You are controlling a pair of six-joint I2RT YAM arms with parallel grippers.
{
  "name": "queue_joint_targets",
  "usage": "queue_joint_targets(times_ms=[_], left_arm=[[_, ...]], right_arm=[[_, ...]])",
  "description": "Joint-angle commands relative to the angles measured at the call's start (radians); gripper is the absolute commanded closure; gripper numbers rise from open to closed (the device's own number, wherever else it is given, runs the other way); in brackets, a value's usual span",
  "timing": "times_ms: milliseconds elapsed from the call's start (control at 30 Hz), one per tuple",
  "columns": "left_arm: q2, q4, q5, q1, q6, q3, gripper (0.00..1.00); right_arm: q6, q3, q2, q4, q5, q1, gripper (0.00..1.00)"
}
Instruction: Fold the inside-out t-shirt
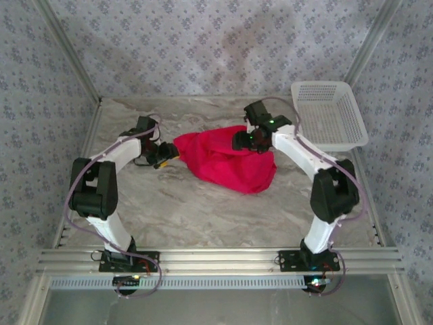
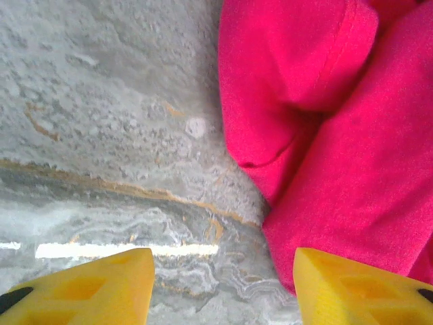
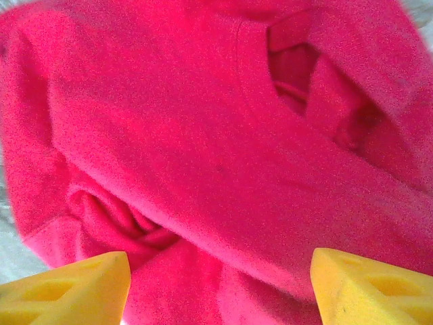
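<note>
Bright red soft cloth t-shirt [image 1: 226, 166] sits bunched mid-frame on grey marbled counter [image 1: 203, 217], unfolded. Left end effector [image 2: 223, 277] open at its left edge, right end effector [image 3: 220, 284] open over the heap, neither gripping. Likely flatten stage; next move: pinch two edges, spread flat.

Three cameras are watching one table [image 1: 203, 217] and one shirt [image 1: 226, 166].
The top camera is looking down from above and behind the near edge, far enough back to be taking in the whole table up to its back corners. The left wrist camera is peering past the left fingers [image 2: 81, 288], low over the table, catching the shirt's left side. The right wrist camera is sitting higher, facing the shirt's folds beyond the right fingers [image 3: 67, 288]. All three are sharing the shirt.
</note>
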Motion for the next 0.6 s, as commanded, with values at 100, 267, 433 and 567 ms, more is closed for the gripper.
queue_joint_targets(times_ms=[100, 267, 433, 567], left_arm=[[0.097, 0.059, 0.052, 0.002, -0.028, 0.069, 0.43], [0.192, 0.072, 0.056, 0.003, -0.049, 0.146, 0.43], [0.282, 0.106, 0.070, 0.001, -0.082, 0.210, 0.57], [0.307, 0.105, 0.066, 0.005, -0.090, 0.238, 0.96]], right_arm=[[-0.064, 0.145, 0.191, -0.098, 0.063, 0.036, 0.33], [-0.080, 0.181, 0.158, -0.118, 0.096, 0.011, 0.99], [-0.056, 0.137, -0.004, -0.090, 0.027, -0.029, 1.00], [-0.004, 0.094, -0.152, -0.038, -0.090, -0.112, 1.00]])
